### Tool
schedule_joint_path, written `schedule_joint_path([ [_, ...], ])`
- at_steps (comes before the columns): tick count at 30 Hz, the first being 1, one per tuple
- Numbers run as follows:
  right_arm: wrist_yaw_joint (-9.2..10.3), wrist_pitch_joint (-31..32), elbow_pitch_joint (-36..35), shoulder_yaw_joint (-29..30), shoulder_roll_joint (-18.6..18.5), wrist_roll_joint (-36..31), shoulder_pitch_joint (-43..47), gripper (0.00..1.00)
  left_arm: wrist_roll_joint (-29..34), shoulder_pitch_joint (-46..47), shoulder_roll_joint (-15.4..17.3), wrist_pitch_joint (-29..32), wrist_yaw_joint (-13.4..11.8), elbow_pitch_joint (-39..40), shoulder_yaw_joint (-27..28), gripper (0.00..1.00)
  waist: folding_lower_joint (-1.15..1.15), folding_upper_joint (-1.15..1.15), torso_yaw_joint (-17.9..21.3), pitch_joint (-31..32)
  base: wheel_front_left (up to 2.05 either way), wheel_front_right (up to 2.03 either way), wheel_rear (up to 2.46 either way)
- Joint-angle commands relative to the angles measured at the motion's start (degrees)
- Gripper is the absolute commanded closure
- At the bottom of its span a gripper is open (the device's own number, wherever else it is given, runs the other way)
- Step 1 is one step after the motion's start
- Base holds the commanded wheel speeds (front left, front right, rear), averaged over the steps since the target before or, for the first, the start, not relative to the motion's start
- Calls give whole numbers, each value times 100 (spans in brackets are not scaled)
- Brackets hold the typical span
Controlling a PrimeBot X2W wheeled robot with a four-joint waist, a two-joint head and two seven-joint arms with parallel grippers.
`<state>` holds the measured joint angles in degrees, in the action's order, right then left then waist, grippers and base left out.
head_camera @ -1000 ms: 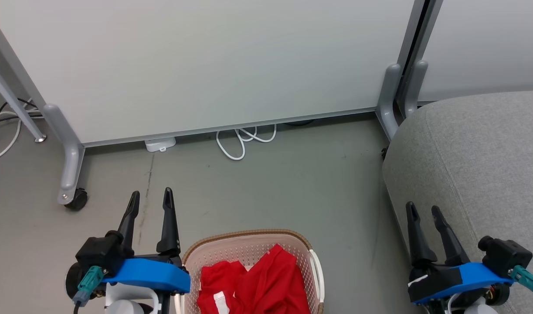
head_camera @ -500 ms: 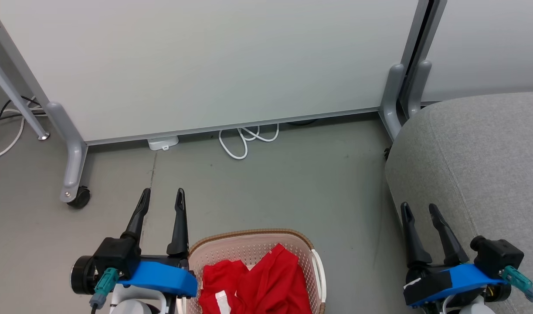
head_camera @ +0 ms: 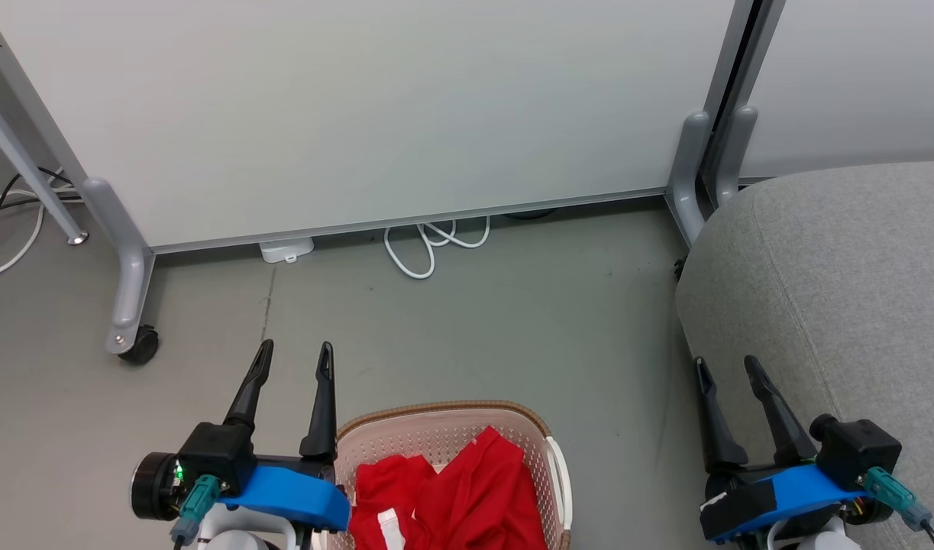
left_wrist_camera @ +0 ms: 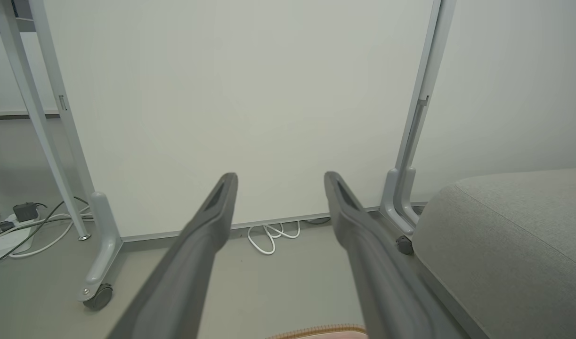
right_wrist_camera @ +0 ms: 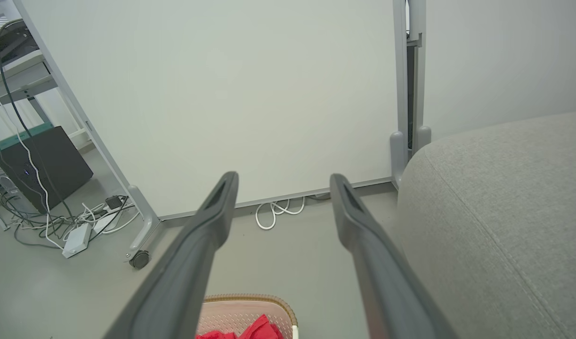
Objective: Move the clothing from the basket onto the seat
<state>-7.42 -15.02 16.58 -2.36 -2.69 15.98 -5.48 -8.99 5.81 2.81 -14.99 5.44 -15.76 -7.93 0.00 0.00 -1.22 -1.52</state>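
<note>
In the head view the basket (head_camera: 436, 407) sits on the grey floor (head_camera: 512, 321) at the bottom centre of the frame; its near half is cut off by the bottom edge, and its left wall is partly hidden behind the blue mount of the left tool (head_camera: 296, 347). The red clothing (head_camera: 474, 496) lies heaped inside it, with one white patch showing near the bottom edge, and it runs out of frame, so it is hard to tell how many pieces there are. The left tool hovers at the lower left, just beside the basket's left rim, its two dark fingers apart and nothing between them. The right tool (head_camera: 724, 360) is at the lower right, its fingers likewise spread and empty, against the near edge of the seat (head_camera: 856, 290); whether it touches the fabric cannot be told. The seat fills the right side and is cut off by the right and bottom edges, well apart from the basket. A pale partition panel (head_camera: 360, 114) spans the top, with a looped white cable (head_camera: 428, 244) at its foot and a caster (head_camera: 140, 346) at the left. The left wrist view catches only a sliver of the woven rim at its bottom edge, while the right wrist view shows the basket's far end and a scrap of red between the fingers
</note>
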Motion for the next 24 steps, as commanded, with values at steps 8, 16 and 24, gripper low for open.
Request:
schedule_joint_path([
  [8, -8, -23, 53, -5, -35, -69, -42, 0, -82, 64, 13, -29, 6, -152, 25, 0, 0, 0, 15, 17, 0, 0, 0],
  [16, -8, -23, 71, -10, -35, -82, -26, 0, -127, 91, 13, -29, 23, -262, 28, 0, 0, 0, 12, 20, 0, 0, 0],
  [24, -8, -23, 82, -26, -35, -76, -18, 0, -120, 101, 13, -29, 36, -304, 44, 0, 0, 0, 13, 7, 0, 0, 0],
])
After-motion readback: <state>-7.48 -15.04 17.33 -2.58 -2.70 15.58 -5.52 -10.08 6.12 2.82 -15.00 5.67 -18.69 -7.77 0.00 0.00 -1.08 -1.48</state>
